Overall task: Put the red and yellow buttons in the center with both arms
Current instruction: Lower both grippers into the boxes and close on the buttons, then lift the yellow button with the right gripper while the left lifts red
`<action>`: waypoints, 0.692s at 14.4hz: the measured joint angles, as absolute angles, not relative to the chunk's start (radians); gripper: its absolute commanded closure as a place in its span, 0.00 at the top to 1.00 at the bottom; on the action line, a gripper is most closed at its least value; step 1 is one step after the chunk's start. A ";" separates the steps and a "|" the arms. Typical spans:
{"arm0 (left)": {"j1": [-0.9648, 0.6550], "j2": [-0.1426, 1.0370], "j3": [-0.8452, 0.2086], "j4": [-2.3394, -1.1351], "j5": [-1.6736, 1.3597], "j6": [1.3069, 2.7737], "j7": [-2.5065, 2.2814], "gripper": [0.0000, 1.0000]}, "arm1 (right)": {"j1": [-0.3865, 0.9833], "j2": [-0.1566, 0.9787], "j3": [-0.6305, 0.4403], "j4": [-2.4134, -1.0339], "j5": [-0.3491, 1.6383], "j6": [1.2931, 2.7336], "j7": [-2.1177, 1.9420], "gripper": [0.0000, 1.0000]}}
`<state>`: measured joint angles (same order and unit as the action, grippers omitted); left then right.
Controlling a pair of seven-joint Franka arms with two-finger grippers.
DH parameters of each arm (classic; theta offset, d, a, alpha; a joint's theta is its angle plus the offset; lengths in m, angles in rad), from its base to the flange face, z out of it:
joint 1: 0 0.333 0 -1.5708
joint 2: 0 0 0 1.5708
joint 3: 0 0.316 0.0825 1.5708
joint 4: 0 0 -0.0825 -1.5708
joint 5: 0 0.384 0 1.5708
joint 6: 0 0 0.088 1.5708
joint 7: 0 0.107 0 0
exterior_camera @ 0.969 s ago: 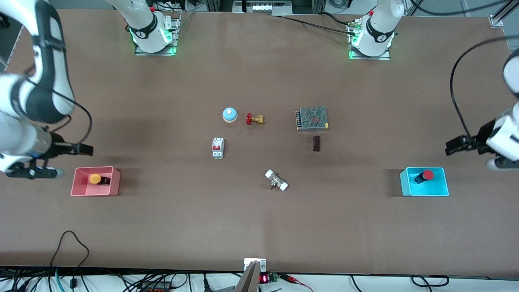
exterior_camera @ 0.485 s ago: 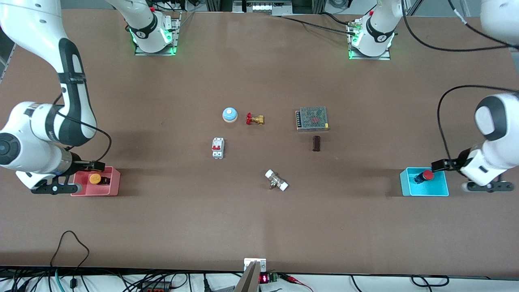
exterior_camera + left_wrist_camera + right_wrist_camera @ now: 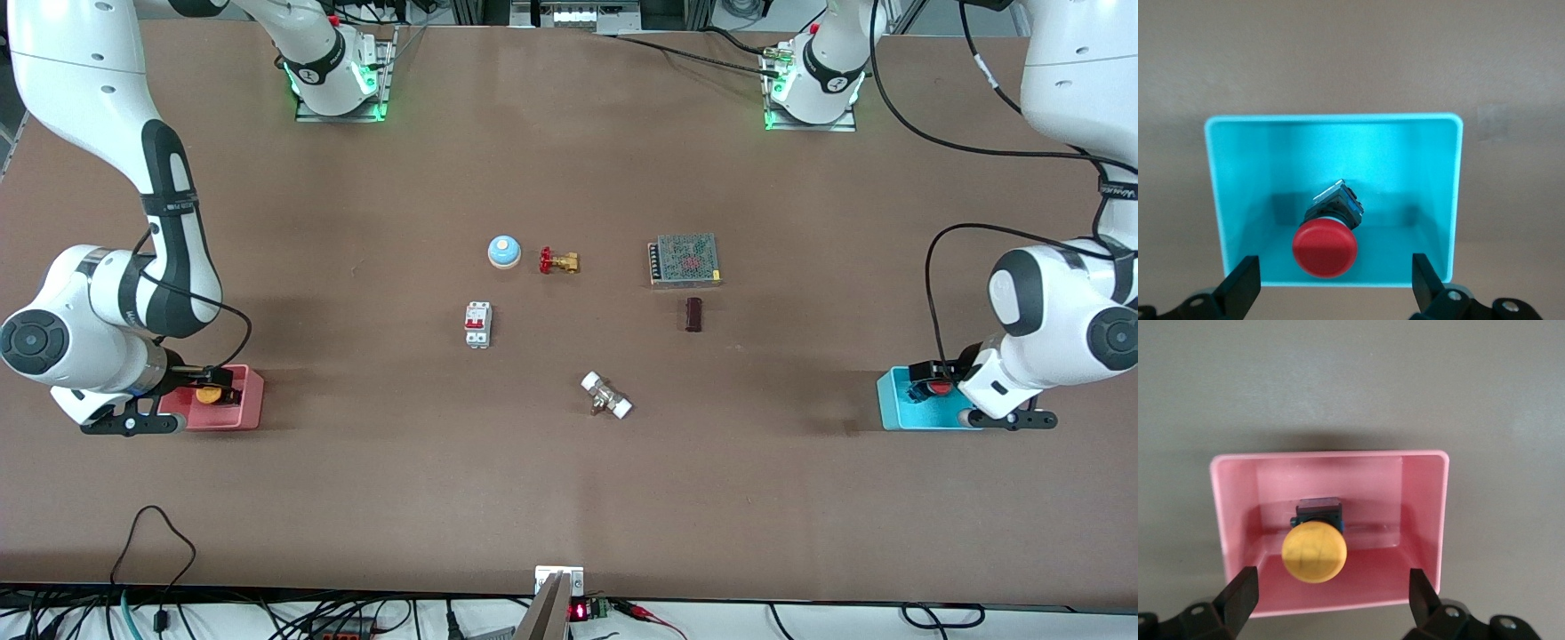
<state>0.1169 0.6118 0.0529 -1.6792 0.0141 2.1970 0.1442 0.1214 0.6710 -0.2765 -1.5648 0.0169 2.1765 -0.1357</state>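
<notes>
Open left gripper (image 3: 1331, 283) over red button (image 3: 1325, 248) in cyan tray (image 3: 1238, 173)

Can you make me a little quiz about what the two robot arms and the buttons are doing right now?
1. True or false: the red button lies in the cyan tray.
2. Which gripper is over the pink tray? A. left gripper B. right gripper
3. Fill in: the yellow button sits between the right gripper's open ____.

Key:
1. True. The left gripper hangs over it, jaws open.
2. B. The right gripper is there.
3. jaws
</notes>
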 measured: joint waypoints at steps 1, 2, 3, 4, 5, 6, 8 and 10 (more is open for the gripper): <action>0.117 0.618 0.053 -1.683 0.014 2.199 0.145 0.90 | 0.119 0.675 -0.277 -1.563 0.017 2.179 -0.136 1.00; 0.117 0.622 0.053 -1.685 0.014 2.200 0.145 0.86 | 0.118 0.677 -0.277 -1.562 0.017 2.180 -0.136 1.00; 0.118 0.624 0.053 -1.685 0.014 2.200 0.145 0.80 | 0.118 0.678 -0.276 -1.562 0.020 2.182 -0.136 1.00; 0.118 0.624 0.053 -1.686 0.014 2.201 0.145 0.72 | 0.118 0.680 -0.276 -1.561 0.032 2.185 -0.136 1.00; 0.118 0.624 0.053 -1.686 0.014 2.201 0.145 0.67 | 0.118 0.683 -0.276 -1.561 0.046 2.187 -0.137 1.00; 0.118 0.624 0.053 -1.685 0.014 2.202 0.145 0.61 | 0.118 0.689 -0.276 -1.560 0.057 2.189 -0.140 1.00; 0.118 0.624 0.053 -1.685 0.014 2.207 0.145 0.51 | 0.118 0.697 -0.276 -1.557 0.062 2.194 -0.145 1.00; 0.118 0.624 0.054 -1.683 0.014 2.208 0.145 0.42 | 0.118 0.705 -0.276 -1.550 0.063 2.195 -0.148 0.99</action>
<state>0.1178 0.6240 0.0537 -1.6834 0.0141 2.2084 0.1453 0.1179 0.7045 -0.2763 -1.5503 0.0627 2.1953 -0.1481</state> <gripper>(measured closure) 0.476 0.000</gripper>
